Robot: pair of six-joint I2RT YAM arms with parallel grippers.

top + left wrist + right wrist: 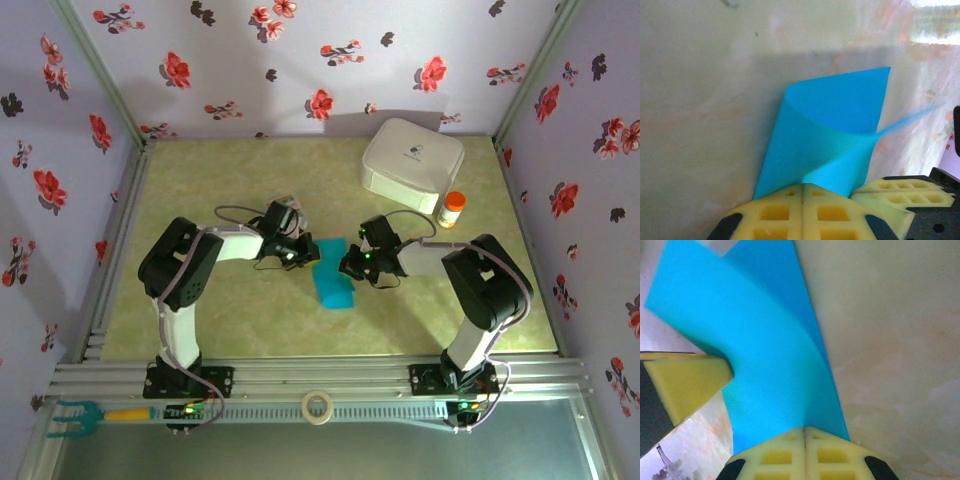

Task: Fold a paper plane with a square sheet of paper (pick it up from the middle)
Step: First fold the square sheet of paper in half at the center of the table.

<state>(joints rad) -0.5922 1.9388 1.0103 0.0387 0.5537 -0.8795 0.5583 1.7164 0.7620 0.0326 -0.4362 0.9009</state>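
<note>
Floral walls enclose a pale green surface (250, 320). At frame centre the square sheet of paper (332, 278) curls upward between the left claw (297, 256) and right claw (352, 264), each pinched tight on one edge. A white box (412, 162) and orange bottle (453, 209) stand upper right, close together. The claws hide the sheet's side edges.

A white box (412, 163) sits at two o'clock on the counter (250, 320), a small orange bottle (452, 210) just beside it.
</note>
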